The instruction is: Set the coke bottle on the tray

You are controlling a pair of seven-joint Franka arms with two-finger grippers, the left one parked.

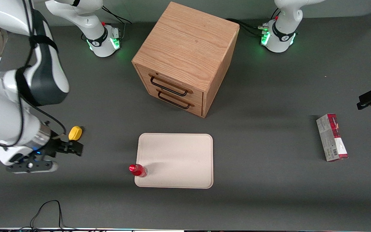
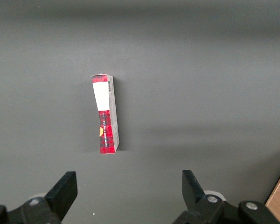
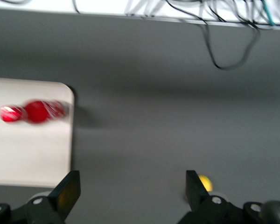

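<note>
As it stands on the tray (image 1: 179, 154), coke bottle (image 1: 137, 170): placed; gripper (image 3: 130, 191): jaws spread wide, empty, well apart toward the working arm's end.

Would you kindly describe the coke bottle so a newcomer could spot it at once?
Nearer the camera than the wooden cabinet lies a cream tray. The coke bottle stands on its edge nearest the open, empty hand: small, red-capped, unlike the yellow lump.
</note>
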